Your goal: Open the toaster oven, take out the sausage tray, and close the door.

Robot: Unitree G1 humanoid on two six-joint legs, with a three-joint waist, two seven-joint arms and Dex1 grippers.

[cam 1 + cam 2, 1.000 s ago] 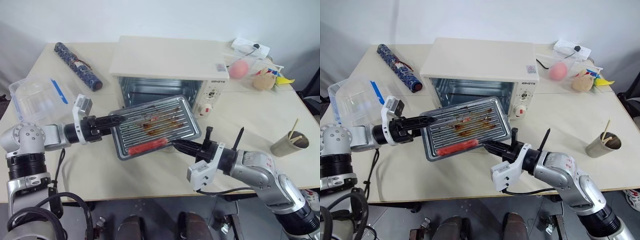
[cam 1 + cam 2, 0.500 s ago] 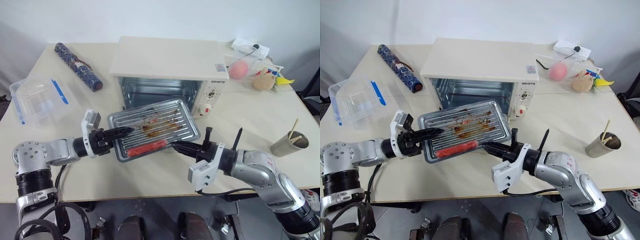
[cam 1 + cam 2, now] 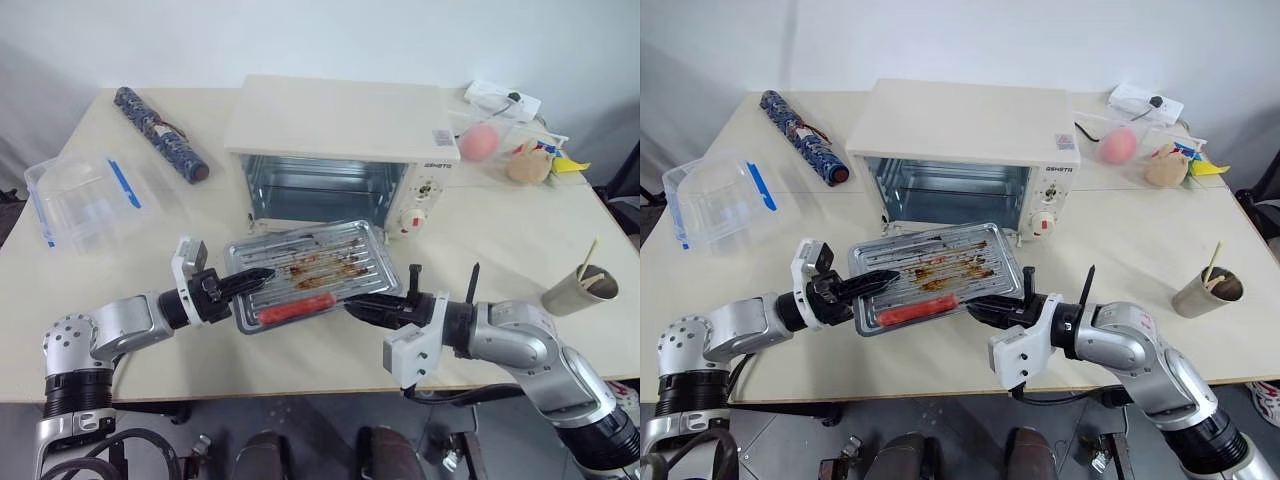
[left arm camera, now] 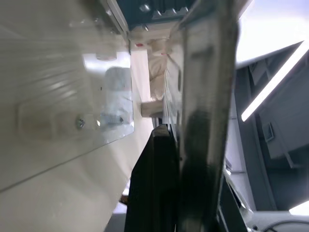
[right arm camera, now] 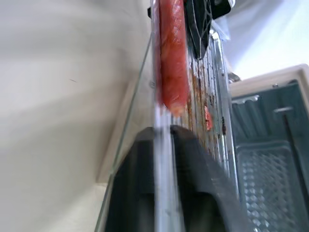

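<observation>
The cream toaster oven (image 3: 340, 115) stands mid-table, its cavity showing. Its door (image 4: 72, 96) lies dropped flat in front, glass showing under the tray in both wrist views. The silver ribbed sausage tray (image 3: 310, 275) hovers nearly level just over the door, with brown stains and one red sausage (image 3: 297, 307) along its near rim. My left gripper (image 3: 262, 276) is shut on the tray's left rim. My right gripper (image 3: 362, 308) straddles the near right rim, a finger (image 5: 193, 179) on each side with no gap showing.
A clear plastic box (image 3: 85, 200) with a blue clip sits at the left, with a rolled blue mat (image 3: 158, 133) behind it. A cup holding sticks (image 3: 580, 290) stands at the right edge. Small pink and tan items (image 3: 480, 140) and a power strip (image 3: 500, 98) lie back right.
The tray has sunk and levelled from a steep tilt to lie low over the door. My left arm dropped, its wrist rolled, and its gripper closed on the left rim. The right hand stayed put.
</observation>
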